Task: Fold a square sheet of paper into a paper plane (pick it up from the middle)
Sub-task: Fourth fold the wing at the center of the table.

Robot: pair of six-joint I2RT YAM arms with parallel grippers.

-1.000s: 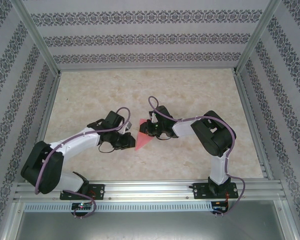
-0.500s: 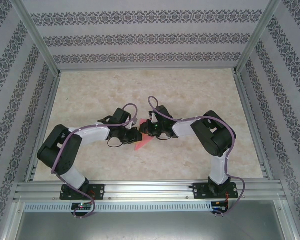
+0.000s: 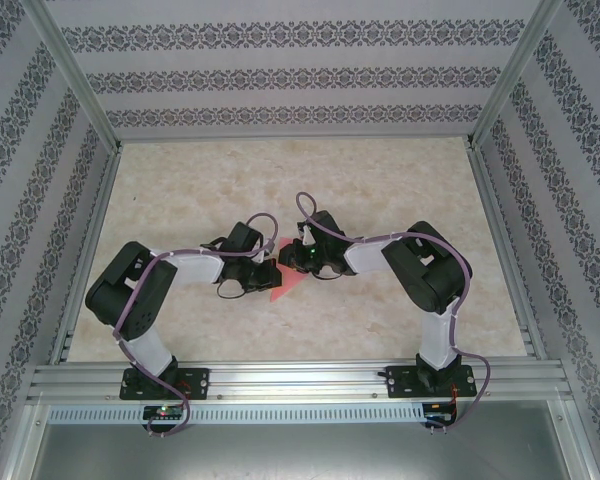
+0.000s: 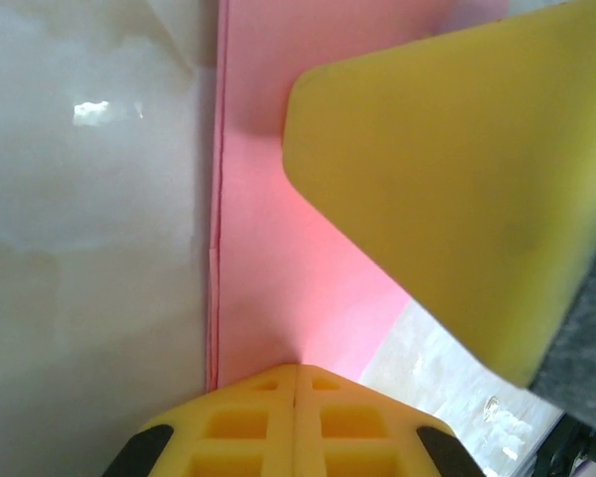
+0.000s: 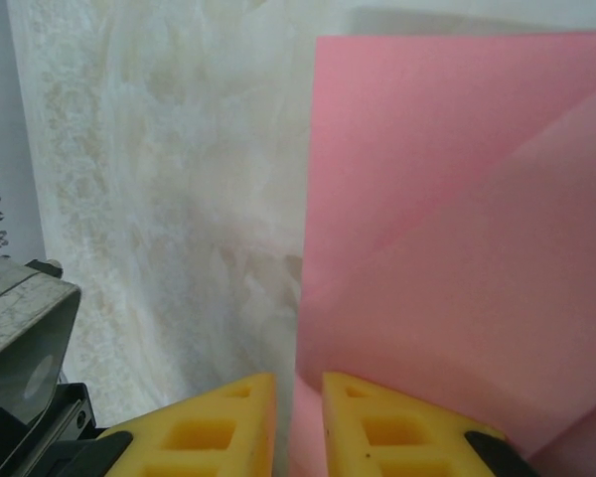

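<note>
You are looking at the pink paper (image 3: 286, 283) lying flat near the middle of the table (image 3: 380, 180), a bit toward the table's near edge. It is folded, and a slanted crease is running across it.

Your left gripper (image 4: 296, 370) is sitting low, just left of the table's middle, with its tips down at the paper. Its two yellow fingers are pressing tight together. You cannot tell if any paper is caught between them.

Your right gripper (image 5: 298, 383) is sitting low, just right of the table's middle, facing the left one. Its jaws are standing a tiny bit apart, and the paper's edge is running into that thin gap. One of its fingers (image 4: 457, 179) is lying across the paper. It is not pinching the paper.
</note>
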